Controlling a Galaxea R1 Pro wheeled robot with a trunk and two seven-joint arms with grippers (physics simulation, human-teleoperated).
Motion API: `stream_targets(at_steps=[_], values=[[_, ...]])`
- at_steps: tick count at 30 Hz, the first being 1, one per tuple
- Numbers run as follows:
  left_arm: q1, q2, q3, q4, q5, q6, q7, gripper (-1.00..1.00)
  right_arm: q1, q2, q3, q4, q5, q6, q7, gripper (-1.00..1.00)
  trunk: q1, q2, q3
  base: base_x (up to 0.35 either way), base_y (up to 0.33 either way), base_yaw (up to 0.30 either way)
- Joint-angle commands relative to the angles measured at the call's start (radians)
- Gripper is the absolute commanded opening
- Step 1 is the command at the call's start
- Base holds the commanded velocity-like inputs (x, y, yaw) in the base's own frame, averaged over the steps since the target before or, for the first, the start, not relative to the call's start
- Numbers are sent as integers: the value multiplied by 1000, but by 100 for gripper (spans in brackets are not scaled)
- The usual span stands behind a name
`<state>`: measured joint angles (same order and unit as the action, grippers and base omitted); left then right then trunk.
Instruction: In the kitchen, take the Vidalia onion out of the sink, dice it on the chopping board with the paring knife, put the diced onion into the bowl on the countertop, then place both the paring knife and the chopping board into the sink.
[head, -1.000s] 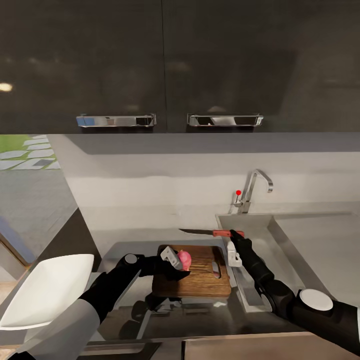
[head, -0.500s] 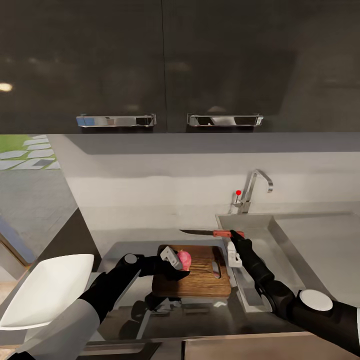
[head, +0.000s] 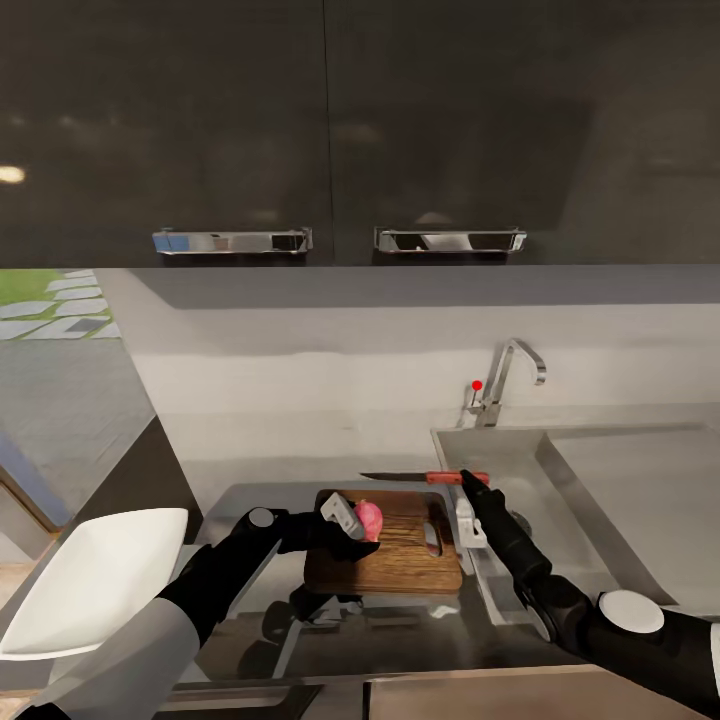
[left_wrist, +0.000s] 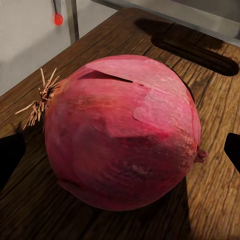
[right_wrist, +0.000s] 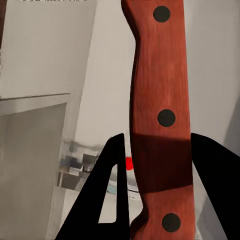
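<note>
Head view: right tool (head: 468, 479) is pinching paring knife (head: 425, 477) by its stiff handle.
Left tool (head: 352, 520): jaws are bracketing round, roll-prone onion (head: 369, 518); pinch unclear.

The bowl (head: 95, 580) is perhaps partly hidden behind the left arm.

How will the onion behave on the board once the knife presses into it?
The onion is round with smooth papery skin, so it will probably roll or skid on the chopping board. The left gripper flanks it, which should steady it.
</note>
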<state>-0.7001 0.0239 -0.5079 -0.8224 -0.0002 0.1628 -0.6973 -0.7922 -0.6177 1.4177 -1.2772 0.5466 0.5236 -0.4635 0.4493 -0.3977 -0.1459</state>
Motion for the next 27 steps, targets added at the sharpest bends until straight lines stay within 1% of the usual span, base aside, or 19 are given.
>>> stream_targets(at_steps=[1, 7, 11, 21, 27], values=[[-1, 1, -1, -2, 0, 7, -2, 100, -2, 0, 5, -1, 4, -2, -3, -100, 1, -2, -2, 0, 0, 0], [-1, 1, -1, -2, 0, 7, -2, 100, -2, 0, 13, -1, 4, -75, -11, -100, 1, -2, -2, 0, 0, 0], [-1, 1, -1, -2, 0, 7, -2, 100, -2, -2, 15, -1, 4, -97, -16, -100, 1, -2, -2, 0, 0, 0], [-1, 1, -1, -1, 0, 7, -2, 100, -2, -2, 27, -1, 4, -103, -18, -100, 1, -2, -2, 0, 0, 0], [-1, 1, -1, -2, 0, 7, -2, 100, -2, -2, 27, -1, 4, -103, -17, -100, 1, -2, -2, 0, 0, 0]])
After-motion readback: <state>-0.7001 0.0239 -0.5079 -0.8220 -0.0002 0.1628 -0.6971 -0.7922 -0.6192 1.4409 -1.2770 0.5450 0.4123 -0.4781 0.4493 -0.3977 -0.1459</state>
